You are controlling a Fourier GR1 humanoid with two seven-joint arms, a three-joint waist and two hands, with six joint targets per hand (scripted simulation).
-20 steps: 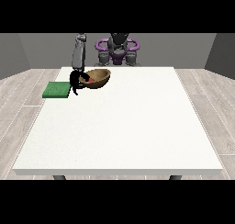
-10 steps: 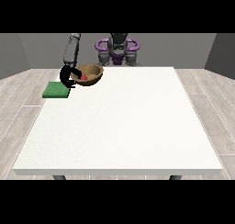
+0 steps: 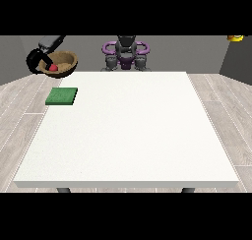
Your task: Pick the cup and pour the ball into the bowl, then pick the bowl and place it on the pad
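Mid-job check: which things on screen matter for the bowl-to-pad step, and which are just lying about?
In the job:
bowl, held up by the hand at the view's left, beyond the table's left edge
red ball inside the bowl
green pad on the table

Lying about:
yellow thing at the top right, cut off; cannot tell what it is

The table fills the middle of the front view, with the robot behind its far edge at the centre. The pad lies on the table near its far corner at the view's left. The bowl is above and behind the pad, off the table surface, beyond the table's left edge. The ball sits in the bowl. The hand at the view's left is at the bowl's left side, seemingly touching its rim.
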